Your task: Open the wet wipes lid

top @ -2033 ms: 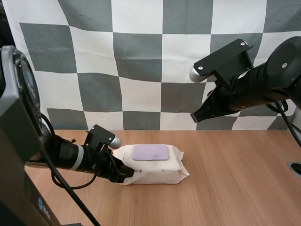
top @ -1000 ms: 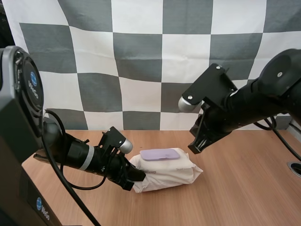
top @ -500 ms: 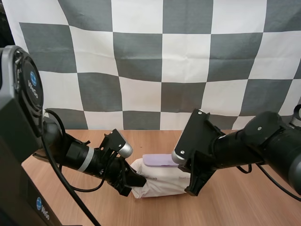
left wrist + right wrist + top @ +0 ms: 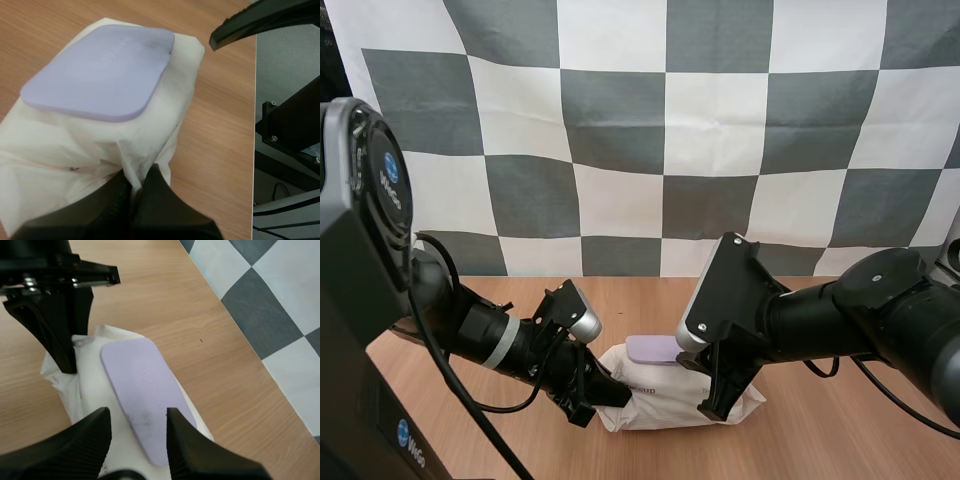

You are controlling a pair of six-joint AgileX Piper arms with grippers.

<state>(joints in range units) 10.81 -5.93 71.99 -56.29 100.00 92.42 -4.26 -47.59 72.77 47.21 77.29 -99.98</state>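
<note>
A white wet wipes pack (image 4: 665,402) with a closed purple lid (image 4: 652,348) lies on the wooden table (image 4: 820,440). My left gripper (image 4: 612,396) is shut on the crumpled wrapper at the pack's left end; in the left wrist view its tips (image 4: 139,186) pinch the white film just below the lid (image 4: 100,70). My right gripper (image 4: 718,398) hangs low at the pack's right end. Seen from the right wrist, its gripper (image 4: 136,432) is open, with fingers (image 4: 92,432) apart above the near end of the lid (image 4: 142,390), touching nothing that I can see.
Bare wood (image 4: 165,305) surrounds the pack on all sides. From the right wrist, the left gripper (image 4: 65,340) stands at the pack's far end. A right finger (image 4: 250,22) pokes in beyond the pack in the left wrist view.
My right arm has come down from above to the pack's right end, and its fingers have spread wider. The left gripper has closed on the wrapper and pulled the pack slightly nearer.
</note>
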